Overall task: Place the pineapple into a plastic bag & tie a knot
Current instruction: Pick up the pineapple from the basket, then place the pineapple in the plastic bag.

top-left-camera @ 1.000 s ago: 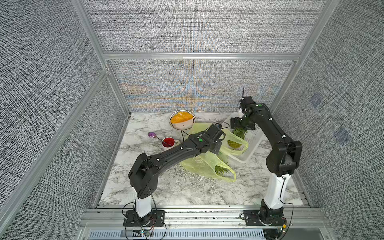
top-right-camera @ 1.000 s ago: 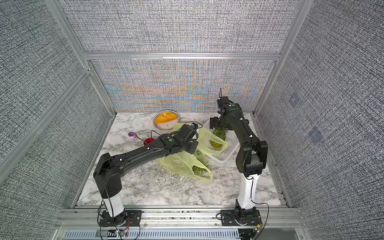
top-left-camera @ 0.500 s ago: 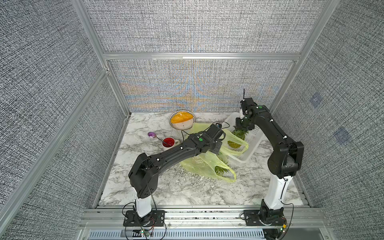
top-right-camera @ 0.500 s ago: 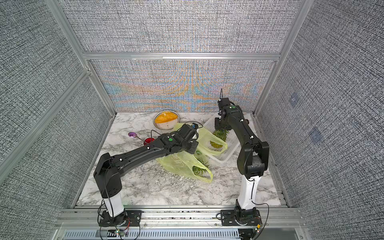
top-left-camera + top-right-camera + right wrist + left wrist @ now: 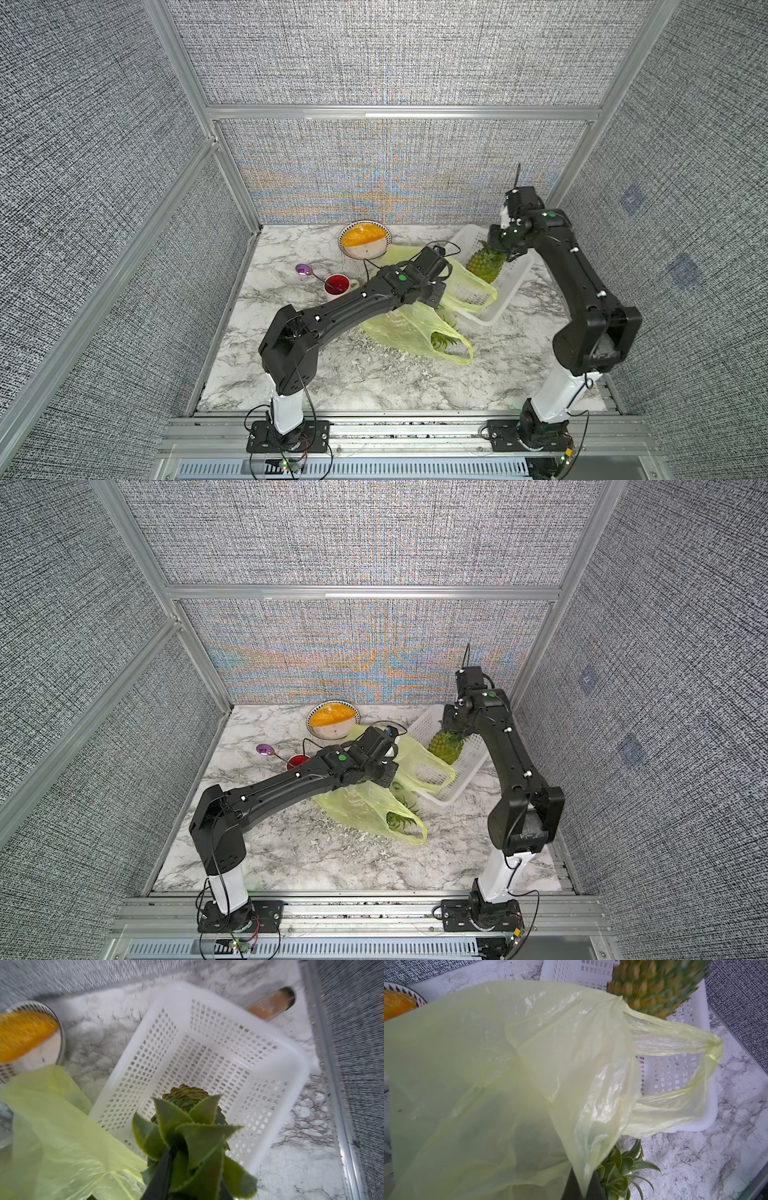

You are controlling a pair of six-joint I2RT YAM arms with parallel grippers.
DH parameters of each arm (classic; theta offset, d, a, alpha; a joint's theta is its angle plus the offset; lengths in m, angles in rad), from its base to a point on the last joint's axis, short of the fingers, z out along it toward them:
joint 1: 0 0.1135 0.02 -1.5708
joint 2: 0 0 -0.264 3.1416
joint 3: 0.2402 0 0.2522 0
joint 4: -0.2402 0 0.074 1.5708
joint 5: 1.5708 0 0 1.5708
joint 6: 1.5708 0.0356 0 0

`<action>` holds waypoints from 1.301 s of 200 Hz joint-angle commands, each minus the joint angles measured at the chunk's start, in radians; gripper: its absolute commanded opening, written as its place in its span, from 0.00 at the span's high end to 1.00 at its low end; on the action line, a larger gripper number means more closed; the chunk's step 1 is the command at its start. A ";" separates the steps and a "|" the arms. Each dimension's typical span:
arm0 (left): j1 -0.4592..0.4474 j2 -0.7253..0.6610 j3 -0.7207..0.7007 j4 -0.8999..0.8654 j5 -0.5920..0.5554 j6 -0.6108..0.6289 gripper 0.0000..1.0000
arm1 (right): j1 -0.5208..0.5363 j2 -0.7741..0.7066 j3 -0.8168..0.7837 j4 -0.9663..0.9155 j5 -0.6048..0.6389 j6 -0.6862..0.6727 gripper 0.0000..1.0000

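The pineapple (image 5: 484,266) (image 5: 445,748) (image 5: 654,987) hangs upright over the white basket (image 5: 511,286) (image 5: 207,1053). My right gripper (image 5: 500,245) (image 5: 453,729) (image 5: 193,1167) is shut on its leafy crown. The yellow-green plastic bag (image 5: 411,328) (image 5: 361,804) (image 5: 508,1064) (image 5: 52,1136) lies left of the basket, with one loop handle draped over the rim. My left gripper (image 5: 583,1180) (image 5: 388,771) is shut on a fold of the bag's edge and holds it up. No knot shows.
A second leafy crown (image 5: 623,1169) (image 5: 444,338) pokes out by the bag's lower handle. A bowl of orange food (image 5: 363,241), a red mug (image 5: 337,284) and a purple spoon (image 5: 304,270) sit at the back left. A small brownish bottle with a dark cap lies behind the basket.
My right gripper has gone from open to shut on the pineapple's crown. The left arm and the bag have stayed put.
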State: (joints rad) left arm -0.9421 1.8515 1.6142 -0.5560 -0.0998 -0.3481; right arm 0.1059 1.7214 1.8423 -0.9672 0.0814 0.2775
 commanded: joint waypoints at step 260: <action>0.066 -0.101 -0.091 0.175 0.287 -0.118 1.00 | 0.154 -0.794 -1.132 0.906 -0.464 0.910 1.00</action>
State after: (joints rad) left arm -0.8764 1.7733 1.5402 -0.4515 0.1520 -0.4786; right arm 0.2470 0.9184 0.7551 -0.3225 -0.3660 1.0618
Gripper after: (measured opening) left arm 0.048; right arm 0.217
